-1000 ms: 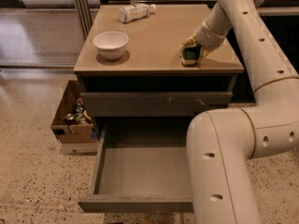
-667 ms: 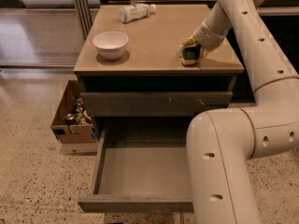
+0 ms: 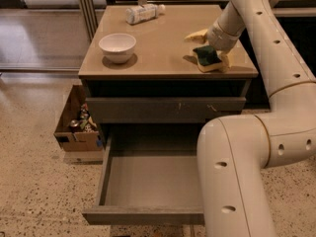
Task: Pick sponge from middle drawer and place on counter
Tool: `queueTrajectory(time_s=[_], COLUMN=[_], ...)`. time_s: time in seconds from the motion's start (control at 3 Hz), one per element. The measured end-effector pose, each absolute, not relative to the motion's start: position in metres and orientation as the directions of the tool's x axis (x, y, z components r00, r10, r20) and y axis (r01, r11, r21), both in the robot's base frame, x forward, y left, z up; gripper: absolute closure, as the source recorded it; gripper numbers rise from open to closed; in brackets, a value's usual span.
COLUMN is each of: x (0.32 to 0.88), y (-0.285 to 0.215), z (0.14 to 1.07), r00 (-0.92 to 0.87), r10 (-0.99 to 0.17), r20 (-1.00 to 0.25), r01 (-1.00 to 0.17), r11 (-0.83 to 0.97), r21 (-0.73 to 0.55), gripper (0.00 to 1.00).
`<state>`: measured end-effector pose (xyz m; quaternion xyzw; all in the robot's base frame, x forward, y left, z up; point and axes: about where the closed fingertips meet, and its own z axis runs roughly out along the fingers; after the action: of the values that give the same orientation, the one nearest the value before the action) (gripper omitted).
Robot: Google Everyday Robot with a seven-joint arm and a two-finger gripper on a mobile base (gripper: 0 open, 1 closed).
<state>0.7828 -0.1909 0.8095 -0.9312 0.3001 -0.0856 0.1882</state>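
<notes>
Spread since a second ago, the fingers (image 3: 196, 35) stand open and empty astride the sponge (image 3: 207, 57) on the counter (image 3: 163, 51).

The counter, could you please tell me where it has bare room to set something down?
Bare: the middle of the counter, between the bowl and the sponge, in front of the bottle. Crowded: the front right corner, where the open gripper sits over the sponge.

End effector (image 3: 209, 49), upper right of frame, has let go, jaws spread; sponge (image 3: 207, 57) now lies loose on tabletop (image 3: 163, 51).
</notes>
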Motion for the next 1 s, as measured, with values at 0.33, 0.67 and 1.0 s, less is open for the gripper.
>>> queueTrajectory(time_s=[0.33,0.67,1.0], x=[0.78,0.777,0.775], y=[-0.19,-0.189,-0.188], z=[0.817,0.825,0.828], r00=[0.805,0.805,0.805], r10=[-0.591,-0.591,-0.592], r20=[0.047,0.047,0.048], r01=[-0.527,-0.527,-0.526], r11=[-0.749,-0.749,-0.749], r21=[-0.402,-0.402,-0.402], gripper=[0.0,0.0,0.0])
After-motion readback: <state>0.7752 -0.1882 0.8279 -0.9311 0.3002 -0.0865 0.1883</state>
